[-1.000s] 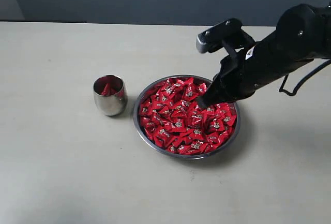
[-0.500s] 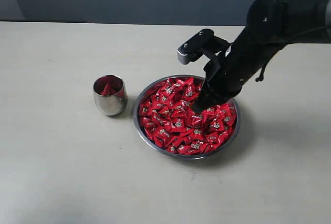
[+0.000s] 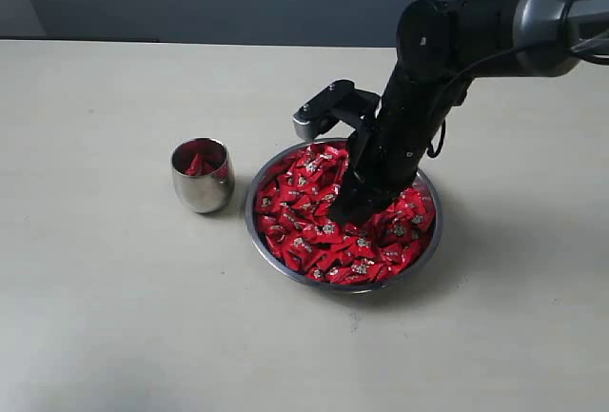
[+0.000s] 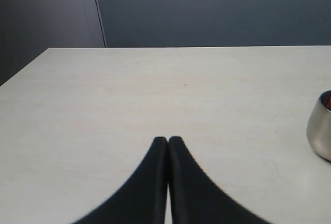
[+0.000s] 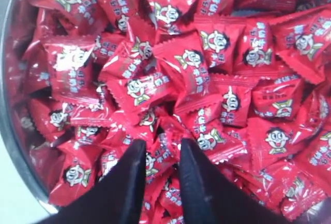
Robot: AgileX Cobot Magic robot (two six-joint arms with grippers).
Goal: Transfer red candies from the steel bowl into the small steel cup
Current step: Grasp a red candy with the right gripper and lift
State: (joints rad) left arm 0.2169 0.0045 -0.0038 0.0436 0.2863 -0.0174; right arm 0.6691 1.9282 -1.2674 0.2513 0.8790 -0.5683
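The steel bowl (image 3: 250, 225) sits mid-table, heaped with the red candies (image 3: 309, 231). My right gripper (image 3: 344, 210) reaches down into the pile near the bowl's middle. In the right wrist view its two black fingers (image 5: 135, 172) stand a narrow gap apart with nothing pinched between them; the right gripper (image 5: 162, 144) is opening, among the red candies (image 5: 191, 63). The small steel cup (image 3: 202, 176) stands just left of the bowl with a few candies inside. My left gripper (image 4: 168, 139) is shut and empty, over bare table, with the cup (image 4: 320, 128) off to one side.
The bowl's rim (image 5: 6, 84) curves along one edge of the right wrist view, with pale table beyond. A dark wall runs behind the table (image 3: 114, 317). The right arm (image 3: 447, 50) arches over the bowl's far side.
The right arm has swung left across the bowl, and its gripper has sunk from the bowl's right part into the candies near the middle. The cup and the bowl have not moved.
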